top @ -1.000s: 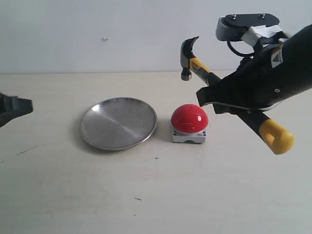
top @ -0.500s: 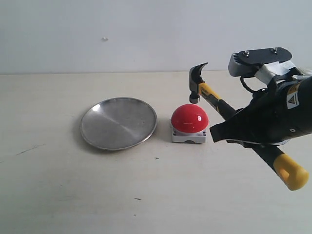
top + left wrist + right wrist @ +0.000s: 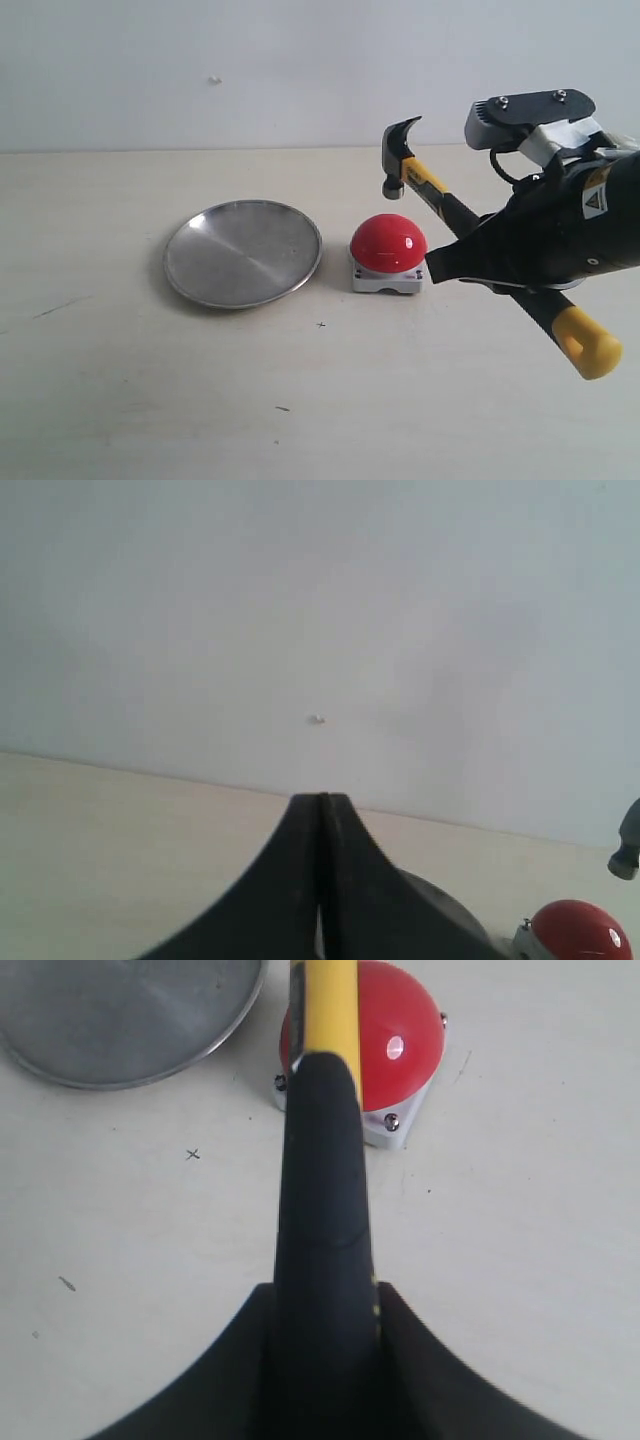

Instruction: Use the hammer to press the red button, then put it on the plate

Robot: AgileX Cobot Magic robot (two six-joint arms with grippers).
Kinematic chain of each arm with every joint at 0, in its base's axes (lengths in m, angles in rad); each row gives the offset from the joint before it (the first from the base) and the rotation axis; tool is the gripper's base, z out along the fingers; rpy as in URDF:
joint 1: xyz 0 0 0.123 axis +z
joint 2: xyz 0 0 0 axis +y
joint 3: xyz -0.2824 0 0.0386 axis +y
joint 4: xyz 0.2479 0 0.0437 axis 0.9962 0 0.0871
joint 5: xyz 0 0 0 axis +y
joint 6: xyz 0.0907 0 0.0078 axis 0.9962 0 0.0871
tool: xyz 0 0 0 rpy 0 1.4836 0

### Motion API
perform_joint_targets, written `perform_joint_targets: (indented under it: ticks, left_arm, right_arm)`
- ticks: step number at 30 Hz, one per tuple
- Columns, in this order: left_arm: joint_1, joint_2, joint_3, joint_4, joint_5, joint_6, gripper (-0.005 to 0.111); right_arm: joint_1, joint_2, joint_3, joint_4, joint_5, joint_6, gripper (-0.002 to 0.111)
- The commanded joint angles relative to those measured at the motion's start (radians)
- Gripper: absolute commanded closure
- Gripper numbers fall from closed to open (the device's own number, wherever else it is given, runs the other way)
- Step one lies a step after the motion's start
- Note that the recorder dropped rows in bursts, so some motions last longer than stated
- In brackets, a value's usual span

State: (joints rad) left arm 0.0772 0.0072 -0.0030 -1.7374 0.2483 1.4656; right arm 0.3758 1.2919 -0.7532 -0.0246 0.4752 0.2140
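Just above the red button [image 3: 389, 243], the hammer [image 3: 440, 195], handle gripped in the right tool [image 3: 478, 257].

A pale table [image 3: 120, 400] carries the plate [image 3: 243, 252] beside the red button [image 3: 388, 243].

Dark head, yellow neck, black handle and yellow end are seen on the hammer [image 3: 452, 208]. The red button [image 3: 388, 243] is shown glossy red on a grey-white base — the plate [image 3: 243, 252] shiny silver. The table [image 3: 150, 380] is seen pale beige — a few dark specks.
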Motion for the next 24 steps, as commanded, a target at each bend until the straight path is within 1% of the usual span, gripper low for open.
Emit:
perform_joint_targets:
  ticks: [1,6,10,15,19,21,24]
  left_arm:
    - [0.004,0.001,0.003,-0.002,0.006,-0.004,0.107]
    - [0.004,0.001,0.003,-0.002,0.006,-0.004,0.107]
    - [0.004,0.001,0.003,-0.002,0.006,-0.004,0.107]
    - [0.004,0.001,0.003,-0.002,0.006,-0.004,0.107]
    - [0.004,0.001,0.003,-0.002,0.006,-0.004,0.107]
    - [0.004,0.001,0.003,-0.002,0.006,-0.004,0.107]
    - [0.004,0.001,0.003,-0.002,0.006,-0.004,0.107]
  right_arm:
    - [-0.005,0.031,-0.015,-0.007,-0.099,-0.001,0.108]
    - [-0.005,0.045,0.029,-0.007,-0.21,0.05,0.108]
    - [-0.005,0.047,0.06,-0.007,-0.222,0.05,0.108]
    - [-0.005,0.047,0.059,-0.007,-0.219,0.05,0.108]
    - [-0.005,0.042,0.057,-0.011,-0.286,0.05,0.108]
    - [-0.005,0.029,0.038,-0.011,-0.306,0.05,0.108]
    - [-0.005,-0.004,-0.007,-0.016,-0.286,0.05,0.108]
